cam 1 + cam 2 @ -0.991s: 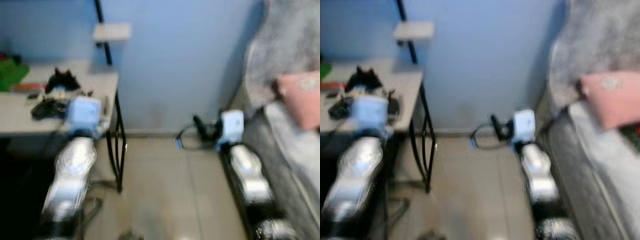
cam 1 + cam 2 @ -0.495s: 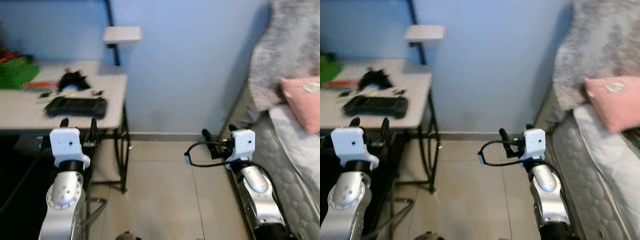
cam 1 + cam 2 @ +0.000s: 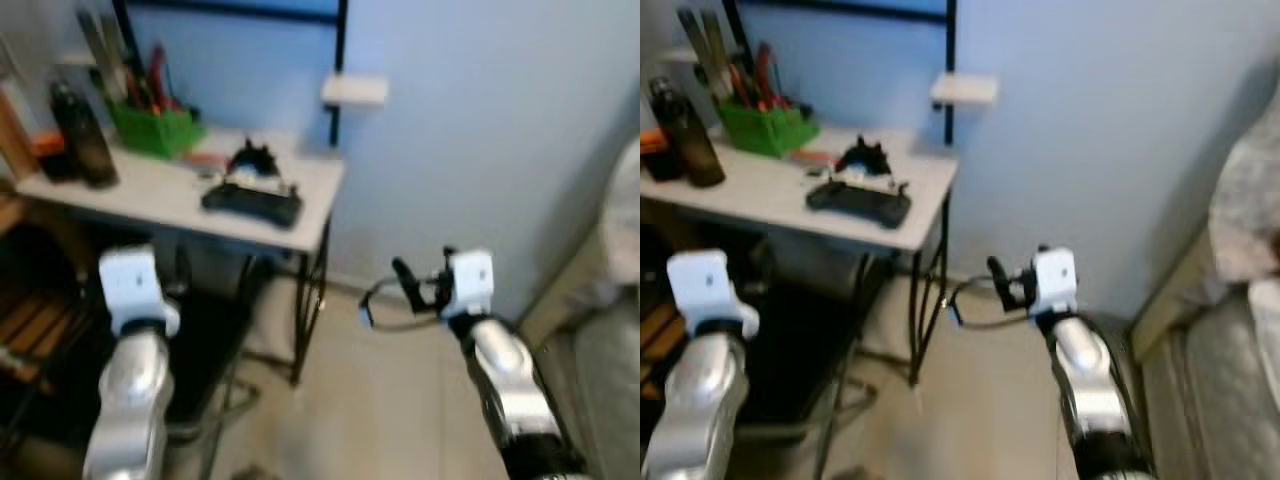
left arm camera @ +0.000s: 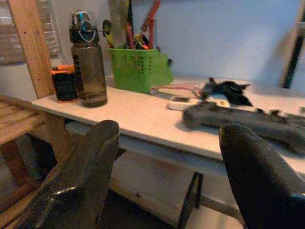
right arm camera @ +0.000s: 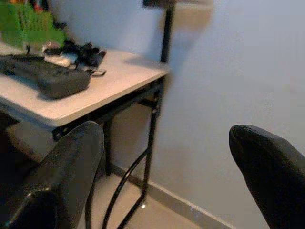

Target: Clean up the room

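A white desk (image 3: 150,190) stands ahead on the left, against the blue wall. On it are a dark bottle (image 4: 88,62), a green basket (image 4: 138,67) of tools, a black handheld console (image 4: 248,121) and a tangled black item (image 4: 226,90). My left gripper (image 4: 170,129) is open and empty, held low in front of the desk's edge. Further right, over the floor, my right gripper (image 3: 420,278) is also open and empty; beyond it lie the desk's corner and the wall.
A small white shelf (image 3: 355,90) sits on a black pole behind the desk. A wooden frame (image 4: 28,47) stands at the desk's left end. The desk has thin black legs (image 3: 305,320). A bed's edge (image 3: 610,370) is at the right, with tiled floor (image 3: 380,410) between.
The camera has swung left: the desk now sits nearer the middle with the bottle and basket in view, and the bed and pink pillow have slid off right. Both grippers stay open.
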{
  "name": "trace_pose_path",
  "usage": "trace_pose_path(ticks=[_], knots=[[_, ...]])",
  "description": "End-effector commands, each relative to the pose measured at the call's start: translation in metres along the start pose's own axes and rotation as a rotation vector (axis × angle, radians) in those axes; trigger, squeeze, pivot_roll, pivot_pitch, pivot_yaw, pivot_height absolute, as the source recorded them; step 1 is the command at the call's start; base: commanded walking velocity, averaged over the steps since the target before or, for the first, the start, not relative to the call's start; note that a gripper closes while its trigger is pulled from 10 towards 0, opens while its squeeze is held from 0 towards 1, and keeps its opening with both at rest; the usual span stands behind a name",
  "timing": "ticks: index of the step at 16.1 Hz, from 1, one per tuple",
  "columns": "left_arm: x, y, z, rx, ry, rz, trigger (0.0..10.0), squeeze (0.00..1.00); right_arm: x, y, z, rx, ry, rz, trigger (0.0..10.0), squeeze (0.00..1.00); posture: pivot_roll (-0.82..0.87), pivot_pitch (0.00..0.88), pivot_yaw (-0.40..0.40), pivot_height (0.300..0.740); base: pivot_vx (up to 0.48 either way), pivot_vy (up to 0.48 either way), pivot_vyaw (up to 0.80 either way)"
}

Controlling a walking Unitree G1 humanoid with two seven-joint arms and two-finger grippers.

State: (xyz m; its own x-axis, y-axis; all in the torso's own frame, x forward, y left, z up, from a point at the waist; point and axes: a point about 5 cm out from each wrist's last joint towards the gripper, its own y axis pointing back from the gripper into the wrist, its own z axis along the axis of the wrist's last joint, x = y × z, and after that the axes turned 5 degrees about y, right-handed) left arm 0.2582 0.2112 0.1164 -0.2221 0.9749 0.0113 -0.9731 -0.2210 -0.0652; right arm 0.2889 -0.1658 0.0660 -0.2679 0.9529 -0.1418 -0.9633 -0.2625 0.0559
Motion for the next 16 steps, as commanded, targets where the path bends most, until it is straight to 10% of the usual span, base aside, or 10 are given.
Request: trace_pose_path(ticks=[1, 8, 16], knots=[[0.004, -0.003, -0.002, 0.019, -0.039, -0.003, 10.0, 0.00, 0.004, -0.004, 0.004, -0.009, 0.006, 0.016, 10.0, 0.00, 0.00, 0.018, -0.005, 0.740, 0.000, 0.000, 0.00], [-0.022, 0.012, 0.017, -0.104, 0.110, -0.187, 10.0, 0.00, -0.006, 0.034, -0.006, -0.036, -0.020, -0.053, 10.0, 0.00, 0.01, 0.023, -0.005, 0.740, 0.000, 0.000, 0.11], [-0.020, 0.008, 0.010, -0.086, 0.114, -0.179, 10.0, 0.00, -0.005, 0.020, 0.007, -0.055, 0.011, -0.039, 10.0, 0.00, 0.00, 0.020, -0.009, 0.740, 0.000, 0.000, 0.00]])
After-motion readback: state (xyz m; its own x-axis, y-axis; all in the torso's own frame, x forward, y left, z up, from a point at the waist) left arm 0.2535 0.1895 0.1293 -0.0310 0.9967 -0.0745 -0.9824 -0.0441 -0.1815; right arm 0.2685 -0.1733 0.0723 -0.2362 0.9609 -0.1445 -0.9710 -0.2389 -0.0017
